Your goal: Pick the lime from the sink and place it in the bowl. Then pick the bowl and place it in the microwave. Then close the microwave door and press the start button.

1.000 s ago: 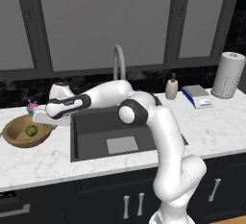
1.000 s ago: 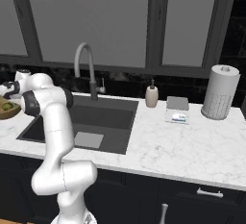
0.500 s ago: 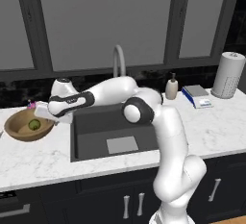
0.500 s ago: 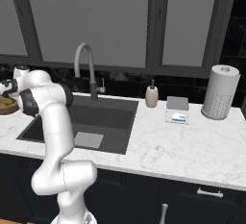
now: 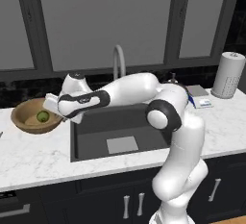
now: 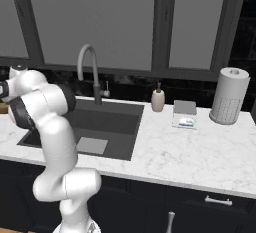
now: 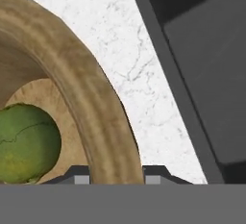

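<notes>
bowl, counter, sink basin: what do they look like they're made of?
Bowl: light-brown wood, matte, grain streaks along the rim. Counter: white marble or marble-look stone, grey veining, smooth. Sink: dark grey, flat matte, with no reflections; composite or coated metal, can't tell which.

The lime (image 5: pixel 43 117) is seen inside the bowl (image 5: pixel 26 123), which is held by its rim above the counter (image 5: pixel 38 155) just left of the sink (image 5: pixel 120 131). The faucet (image 5: pixel 117 59) is set behind the sink. A paper towel roll (image 5: pixel 228 75) is found far right.
</notes>
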### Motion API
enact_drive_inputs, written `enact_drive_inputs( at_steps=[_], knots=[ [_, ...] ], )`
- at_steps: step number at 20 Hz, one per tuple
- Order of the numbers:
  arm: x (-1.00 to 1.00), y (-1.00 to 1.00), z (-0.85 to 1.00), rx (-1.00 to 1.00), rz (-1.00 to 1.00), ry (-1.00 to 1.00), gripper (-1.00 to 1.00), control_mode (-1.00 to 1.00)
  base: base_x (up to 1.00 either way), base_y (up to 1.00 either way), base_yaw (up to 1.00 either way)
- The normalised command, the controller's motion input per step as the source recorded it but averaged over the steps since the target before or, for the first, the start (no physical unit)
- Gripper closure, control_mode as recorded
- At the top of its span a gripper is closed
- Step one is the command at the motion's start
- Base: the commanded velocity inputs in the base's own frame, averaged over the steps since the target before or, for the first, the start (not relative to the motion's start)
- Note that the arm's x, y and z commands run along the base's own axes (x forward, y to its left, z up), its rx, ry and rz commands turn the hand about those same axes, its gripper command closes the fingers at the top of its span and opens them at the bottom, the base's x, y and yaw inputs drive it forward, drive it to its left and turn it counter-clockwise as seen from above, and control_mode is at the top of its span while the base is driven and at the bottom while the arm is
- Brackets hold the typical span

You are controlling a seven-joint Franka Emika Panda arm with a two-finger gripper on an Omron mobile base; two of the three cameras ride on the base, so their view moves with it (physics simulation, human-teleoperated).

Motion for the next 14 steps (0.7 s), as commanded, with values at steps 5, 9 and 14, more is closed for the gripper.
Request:
enact_drive_inputs(
  at_steps=[5, 9, 14],
  knots=[
    [-0.70, -0.60, 0.80, 0.07, -0.24, 0.00, 1.00, -1.00, 0.00, 0.00, 0.00],
    [-0.66, -0.63, 0.76, 0.01, -0.28, -0.03, 1.00, -1.00, 0.00, 0.00, 0.00],
    [-0.60, -0.73, 0.71, 0.00, -0.32, 0.00, 1.00, -1.00, 0.00, 0.00, 0.00]
  ],
)
